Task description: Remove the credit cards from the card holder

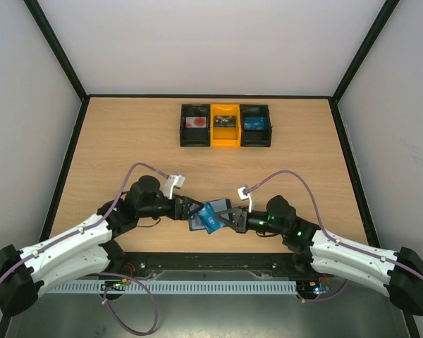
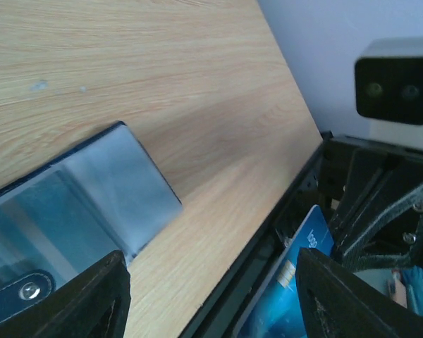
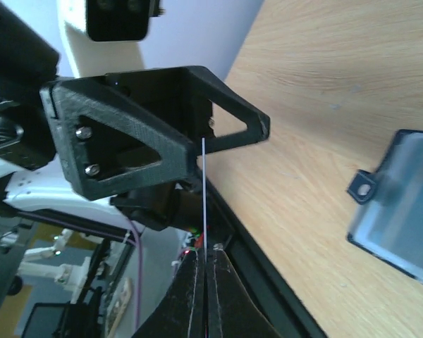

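Right hand [image 3: 204,259] pinched on blue credit card [image 2: 296,285], left hand [image 2: 208,271] wide by opened, table-flat card holder [image 2: 92,204].

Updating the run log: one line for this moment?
left gripper: open by wallet | right gripper: shut on blue card, clear of wallet | wallet: open, flat on table

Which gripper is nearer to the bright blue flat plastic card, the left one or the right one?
Right. The right gripper is shut on the bright blue card, holding it by one edge; the left gripper is open, close beside it.
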